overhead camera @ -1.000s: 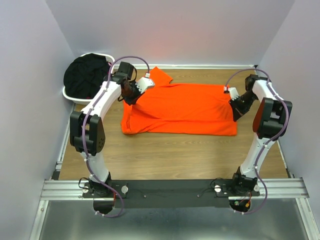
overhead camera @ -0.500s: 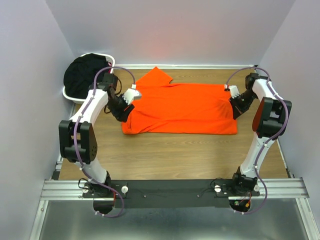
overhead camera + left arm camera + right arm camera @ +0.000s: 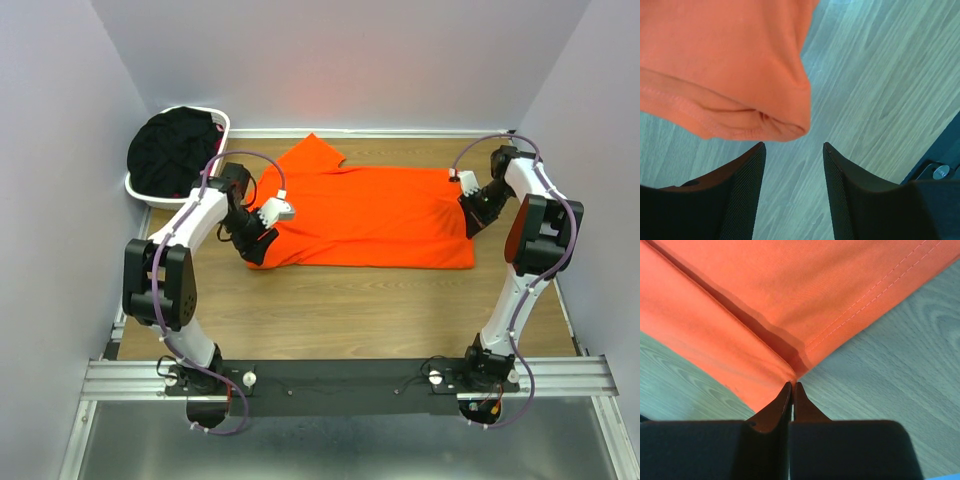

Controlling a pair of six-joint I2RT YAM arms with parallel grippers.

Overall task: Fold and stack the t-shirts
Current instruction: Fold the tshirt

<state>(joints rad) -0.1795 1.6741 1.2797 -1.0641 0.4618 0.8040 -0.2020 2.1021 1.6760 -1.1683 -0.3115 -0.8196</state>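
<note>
Plan view and two wrist views of the folding stage. The orange t-shirt point(image 3: 370, 215) lies spread on the wooden counter point(image 3: 340, 310), its length running left to right between the two arms, with one sleeve pointing toward the far wall and its near long edge already doubled over into a band. The black t-shirts point(image 3: 170, 150) sit heaped in the white laundry basket point(image 3: 140, 190) at the far left, apart from the work. The left claw point(image 3: 255, 245) hangs low at the shirt's near-left corner; its wrist view shows the jaws parted wide and empty, the rounded, hemmed corner of cloth point(image 3: 765, 120) just ahead of the gap and not yet between the fingers. The right claw point(image 3: 470, 212) rests at the shirt's right edge, jaws pressed together with no gap, the tips meeting the cloth where the doubled band and the stitched hem converge; whether any fabric is nipped between them cannot be told. The step in hand appears to be taking hold of both ends for a further fold. The next move would call for the left claw to advance onto the corner, close through both layers, and then lift evenly with its partner so the band does not slip open.
</note>
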